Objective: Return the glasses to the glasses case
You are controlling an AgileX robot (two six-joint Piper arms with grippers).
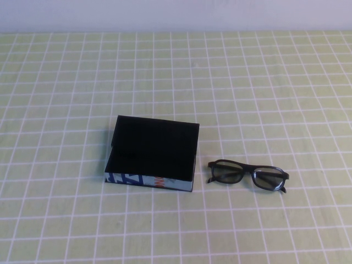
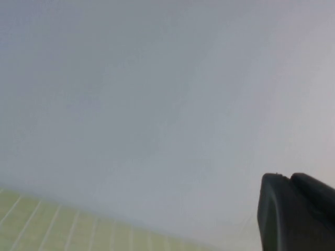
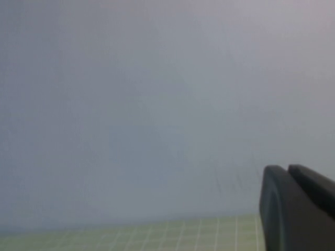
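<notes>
Nothing had been picked up at this moment: the glasses (image 1: 247,175) lay flat on the green checked tablecloth (image 1: 275,82), lenses facing the robot, just beside the right end of the glasses case (image 1: 152,154) but apart from it. The case sat with its black interior exposed and its printed blue-white side toward the robot.

Neither arm appeared in the high view. The left gripper (image 2: 296,212) and the right gripper (image 3: 297,207) each showed only as a dark finger part at the edge of its own wrist view, aimed at the pale wall with a strip of cloth below, so both seemed parked off the work area. Both pincers stood together.

By my reading, the task stood at its start. The next move would call for the right arm, the nearer 1, to come down over the frame, grip it at the bridge or a rim, and carry it leftward over the case opening.

The folded temples were hard to make out behind the lenses, and the depth of the case was lost in black.
</notes>
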